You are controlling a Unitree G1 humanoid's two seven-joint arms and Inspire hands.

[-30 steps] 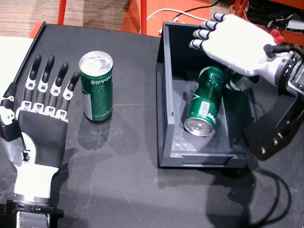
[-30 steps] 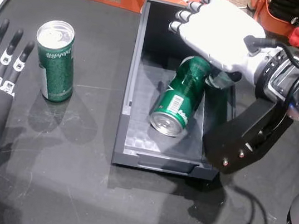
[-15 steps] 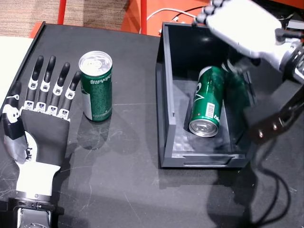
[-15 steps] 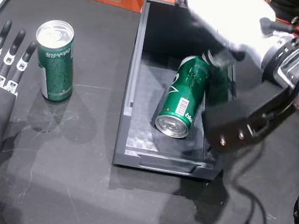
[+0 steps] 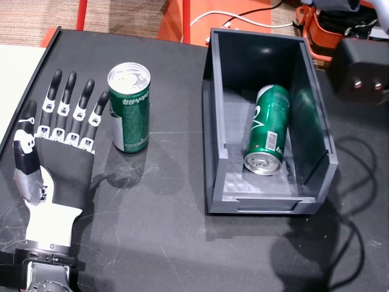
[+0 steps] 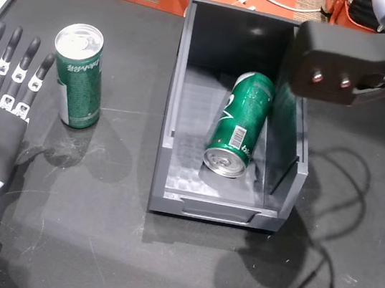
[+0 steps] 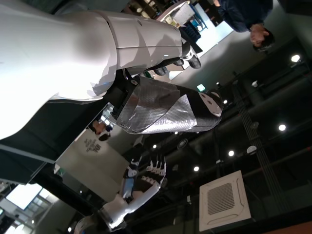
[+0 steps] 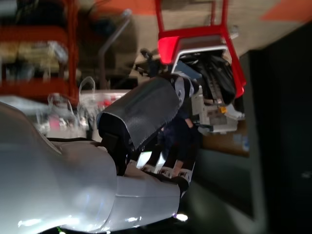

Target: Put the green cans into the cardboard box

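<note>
Green cans sit in two places: one can (image 5: 268,130) lies on its side on the floor of the dark box (image 5: 214,134), its top end toward the near wall, and an upright can (image 5: 129,108) stands on the black table (image 5: 158,237), just beside the fingertips (image 5: 99,104) of the left hand (image 5: 53,155). That hand lies flat, palm up, fingers spread and straight, holding nothing; a narrow gap parts it from the upright can. The right hand (image 8: 156,126) shows only in the two wrist views, blurred, fingers seemingly extended and empty. Bare tabletop lies between the upright can and the box's near-left wall in both head views.
</note>
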